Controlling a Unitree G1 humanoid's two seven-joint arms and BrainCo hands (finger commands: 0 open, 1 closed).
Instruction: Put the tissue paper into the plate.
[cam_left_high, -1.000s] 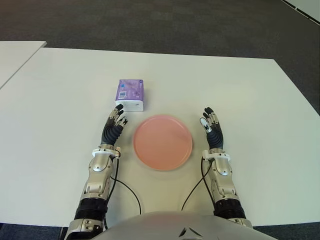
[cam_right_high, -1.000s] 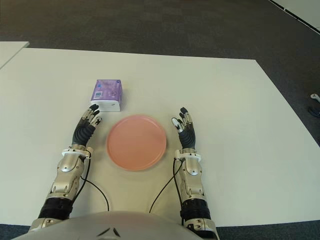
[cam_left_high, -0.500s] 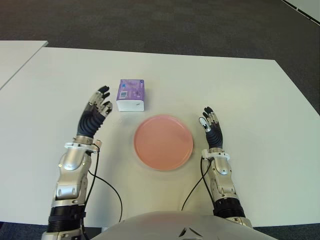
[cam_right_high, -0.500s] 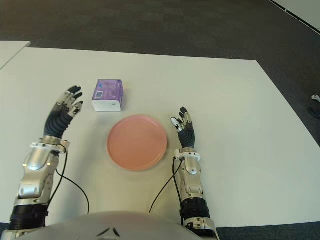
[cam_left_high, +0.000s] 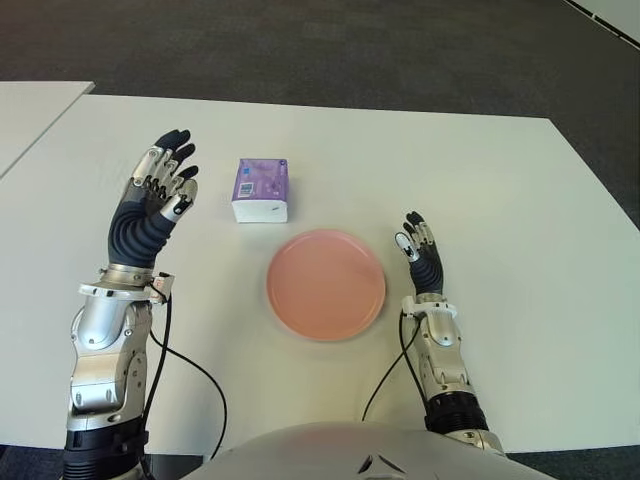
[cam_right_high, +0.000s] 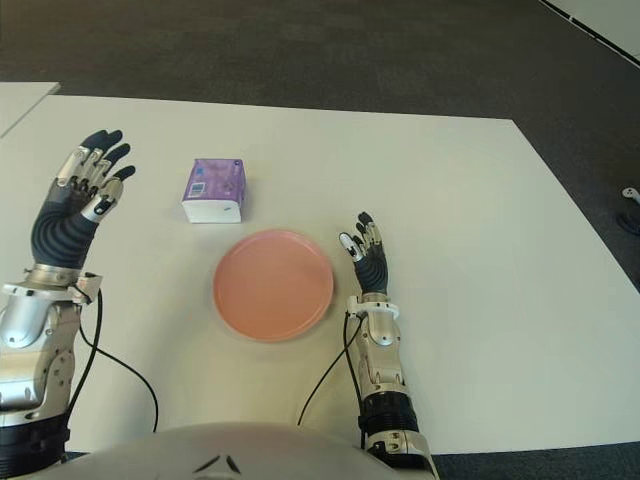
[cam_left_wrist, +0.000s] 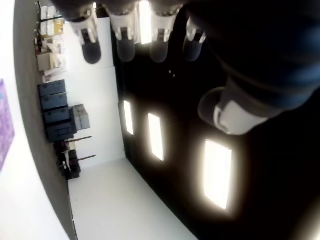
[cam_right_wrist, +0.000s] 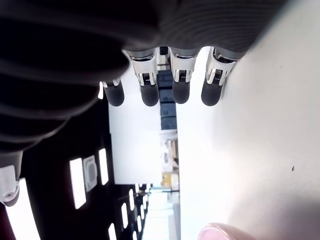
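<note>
your left hand (cam_left_high: 158, 195) is raised to the left of the tissue paper pack (cam_left_high: 261, 189), fingers spread and holding nothing, clear of the pack. the pack, purple on top with a white front edge, lies flat on the white table (cam_left_high: 480, 180) just beyond the pink plate (cam_left_high: 326, 284), apart from its rim. your right hand (cam_left_high: 419, 252) shows just to the right of the plate, fingers extended and relaxed, also holding nothing.
</note>
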